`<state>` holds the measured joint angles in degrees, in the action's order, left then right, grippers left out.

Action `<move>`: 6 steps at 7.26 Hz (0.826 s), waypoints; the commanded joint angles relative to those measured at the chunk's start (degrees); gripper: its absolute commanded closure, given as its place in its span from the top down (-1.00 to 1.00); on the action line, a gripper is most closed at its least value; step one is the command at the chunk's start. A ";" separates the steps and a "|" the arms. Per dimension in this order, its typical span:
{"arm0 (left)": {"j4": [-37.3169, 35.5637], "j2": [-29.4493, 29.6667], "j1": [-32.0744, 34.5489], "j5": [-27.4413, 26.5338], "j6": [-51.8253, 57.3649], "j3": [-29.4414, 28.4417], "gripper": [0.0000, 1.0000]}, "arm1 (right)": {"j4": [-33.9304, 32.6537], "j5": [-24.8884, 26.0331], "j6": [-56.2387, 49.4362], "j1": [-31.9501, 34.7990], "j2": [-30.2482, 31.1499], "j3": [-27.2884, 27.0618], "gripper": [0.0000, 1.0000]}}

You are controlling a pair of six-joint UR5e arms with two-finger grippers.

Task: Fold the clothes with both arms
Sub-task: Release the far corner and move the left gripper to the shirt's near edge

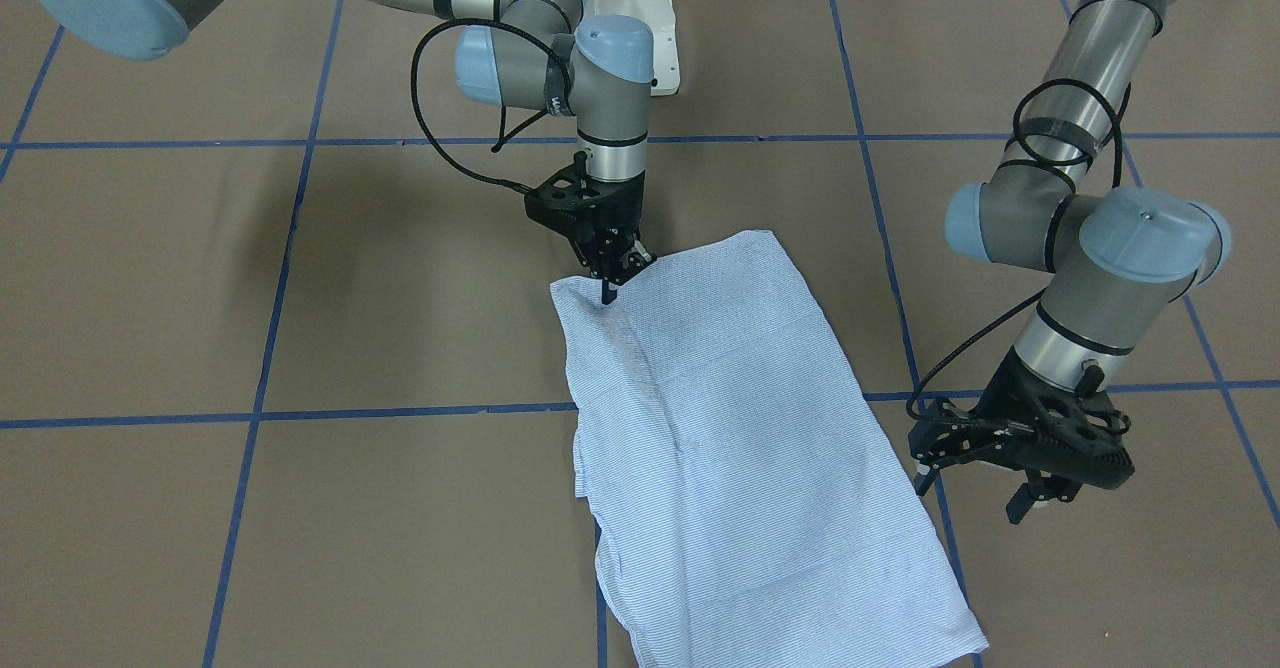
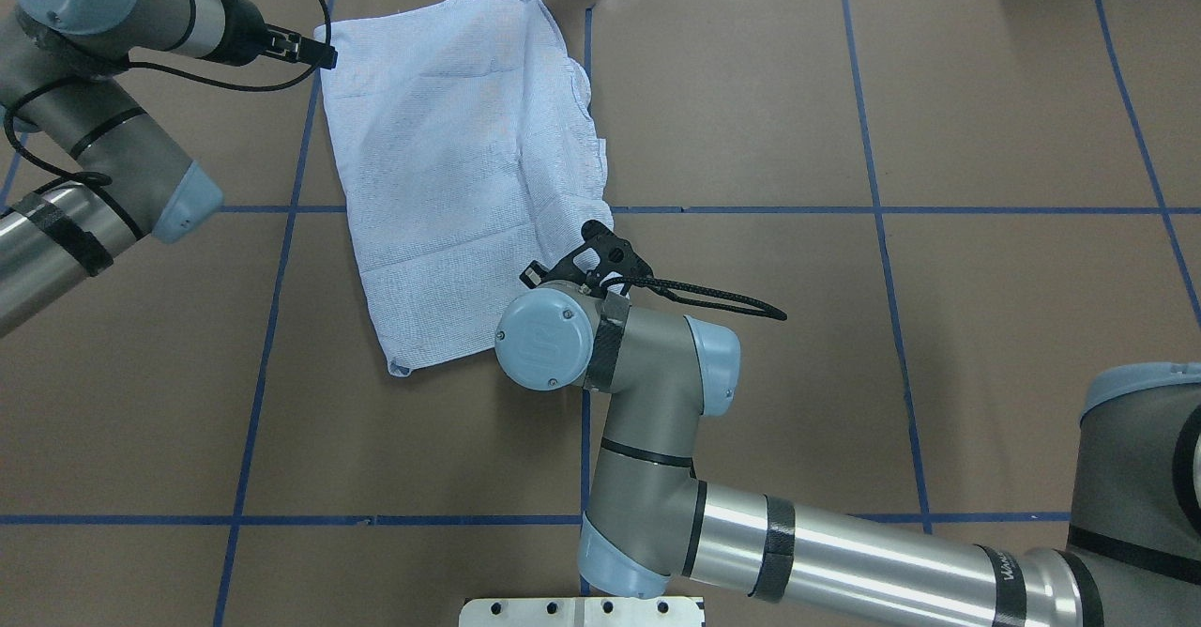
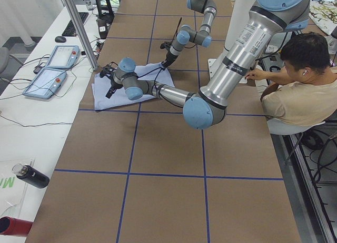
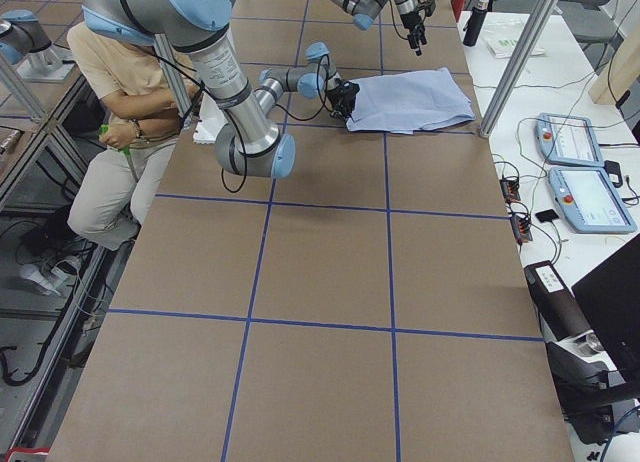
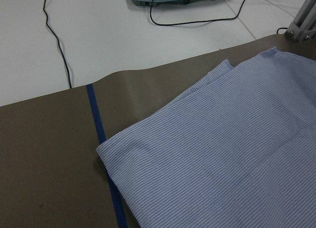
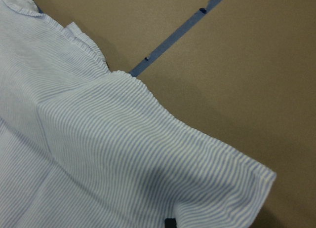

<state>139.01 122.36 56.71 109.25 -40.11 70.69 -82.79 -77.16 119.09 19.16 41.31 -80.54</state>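
In the middle of the front view the shirt [image 1: 740, 428] lies folded into a long flat panel on the table [image 1: 400, 348], running toward the lower right. It looks thin, light and limp. It will likely sag, and its layers may slide apart, so each corner wants a pinch through every layer. The right gripper [image 1: 610, 283] points down onto the panel's upper-left corner; it has closed on cloth. The left gripper [image 2: 314, 53] sits just beside the corner at the overhead frame's upper left, and its jaws stand open. The overhead hides the right gripper's tips. The right wrist view shows that corner's frilled, stacked edges, and the left wrist view shows its corner lying flat.
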 commanded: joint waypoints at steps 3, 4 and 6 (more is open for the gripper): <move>0.12 -15.25 -4.38 2.47 -17.76 23.62 1.00 | -0.09 0.08 0.01 0.00 0.87 -3.56 -1.00; 0.21 -21.40 -7.29 2.38 -23.12 31.88 1.00 | -0.09 0.17 0.01 0.00 1.05 -3.74 -1.00; 0.47 -28.65 -16.58 -4.95 -37.34 39.24 1.00 | 0.00 0.60 -0.17 0.00 1.31 -3.74 -1.00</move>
<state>139.35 97.97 45.92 109.28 -69.14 105.70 -82.86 -76.89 119.01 19.16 42.44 -84.23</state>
